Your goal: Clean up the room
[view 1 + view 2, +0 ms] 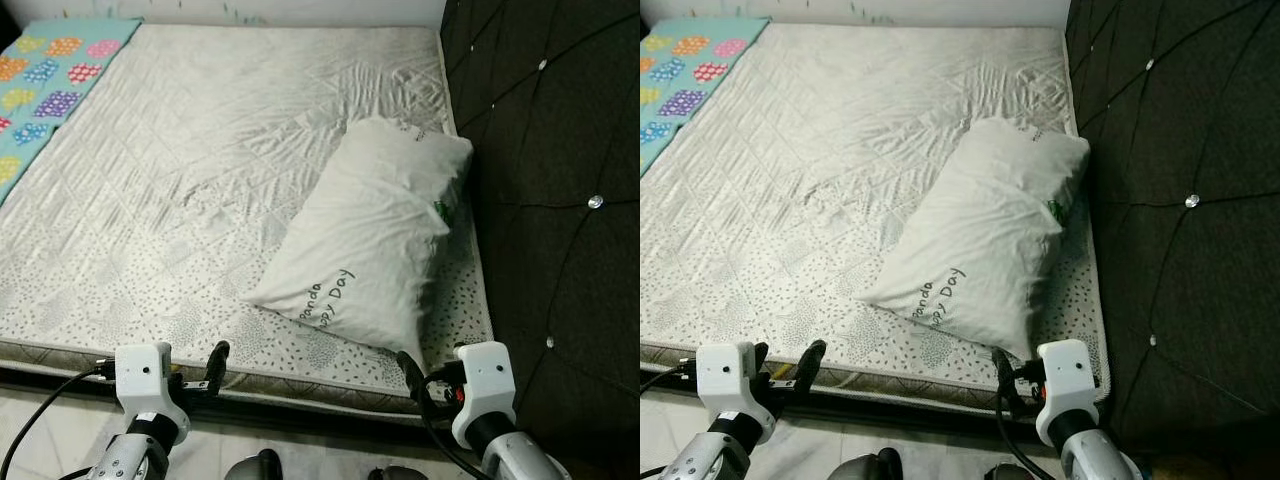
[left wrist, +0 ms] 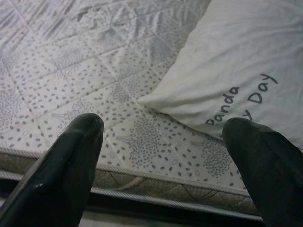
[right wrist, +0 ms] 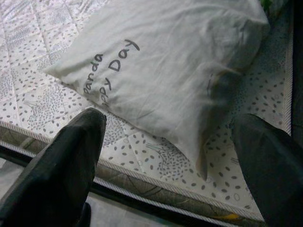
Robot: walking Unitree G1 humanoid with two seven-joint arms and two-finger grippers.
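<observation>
A white pillow printed "Panda Happy Day" lies at an angle on the right side of the bare quilted mattress, one corner near the front edge. My left gripper is open at the mattress's front edge, left of the pillow's printed corner, with nothing between its fingers. My right gripper is also open, just before the front edge and facing the pillow's near end, its fingers spread wide and empty. Neither gripper touches the pillow.
A dark tufted headboard rises along the bed's right side. A teal quilt with coloured patches covers the far left of the mattress. Pale floor tiles lie below the bed's front edge.
</observation>
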